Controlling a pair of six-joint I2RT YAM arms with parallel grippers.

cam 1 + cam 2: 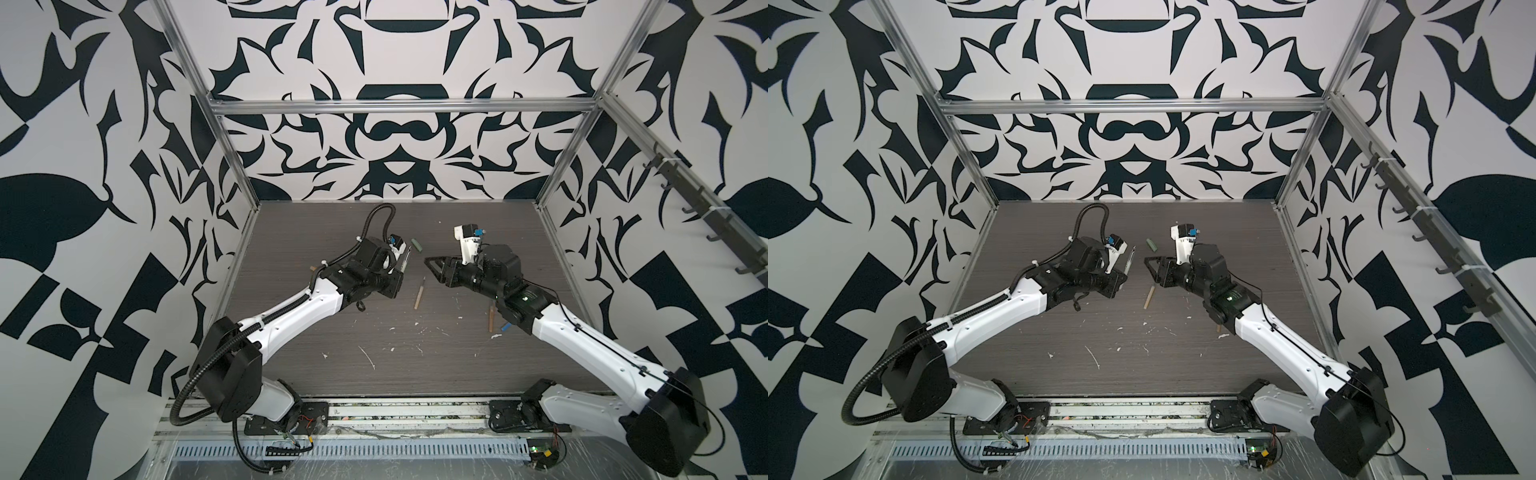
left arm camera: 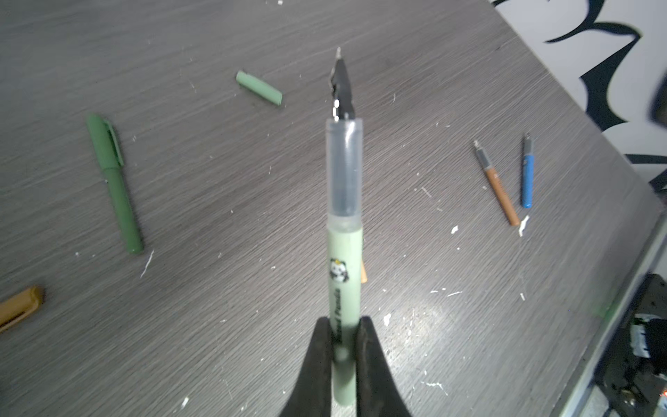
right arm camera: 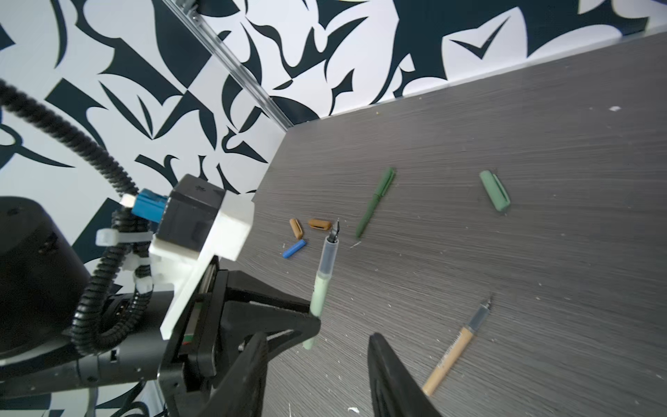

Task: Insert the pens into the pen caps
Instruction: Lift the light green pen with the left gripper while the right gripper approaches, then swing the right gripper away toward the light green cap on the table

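**Left pincer point(image 2: 344, 325) clamped on the pale green pen point(image 2: 344, 252)**

The pen is held by its barrel, nib bare, raised off the bench point(image 2: 216, 325) and close to the pale green cap point(image 2: 259, 88), which lies flat. The right pincer point(image 3: 317, 337) stands with its jaws apart, holding nothing, also near that cap. A tan pen point(image 3: 451, 355) lies uncapped farther from it.

The pale green pen point(image 2: 344, 252) has a clear collar and a black nib. The table point(image 2: 216, 325) is grey woodgrain flecked white, the walls point(image 1: 62, 124) white with dark shapes.
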